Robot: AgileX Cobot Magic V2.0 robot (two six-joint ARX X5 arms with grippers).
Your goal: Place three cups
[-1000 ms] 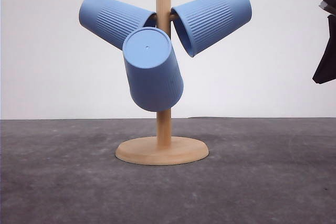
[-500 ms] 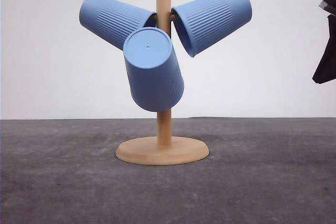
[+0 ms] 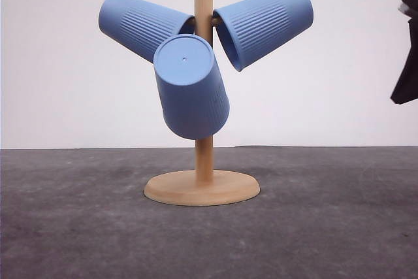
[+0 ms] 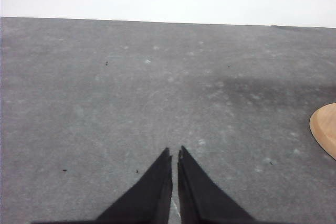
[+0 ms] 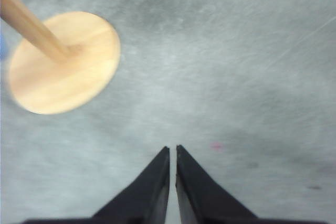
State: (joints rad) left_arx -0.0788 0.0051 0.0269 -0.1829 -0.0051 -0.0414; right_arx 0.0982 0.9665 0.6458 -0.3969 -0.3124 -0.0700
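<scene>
Three cups: all hung on the wooden stand [image 3: 203,161], each tilted with its mouth toward the post and its base outward.
Left gripper [image 4: 174,153]: fingers pressed almost together with only a thin slit between the tips, nothing held, hanging over bare grey table [image 4: 105,103]; the edge of the stand's round base lay off to one side, well apart from the fingertips.
Left cup [image 3: 140,24]: slanted up and away to the left of the post, its rim against the post.
Middle cup [image 3: 191,89]: pointed toward the camera and upward, its flat base with the tiny centre dot facing forward, overlapping the post in front.
Stand: upright post on a round wooden base resting on the table, near the middle of the front view.
Right cup [image 3: 264,24]: slanted up to the right of the post, its mouth near the post.
Right gripper [image 5: 172,150]: fingers nearly touching, empty, poised above the table with the stand's base and post well apart from it; in the front view a dark part of this arm [image 3: 408,76] showed at the right edge.
</scene>
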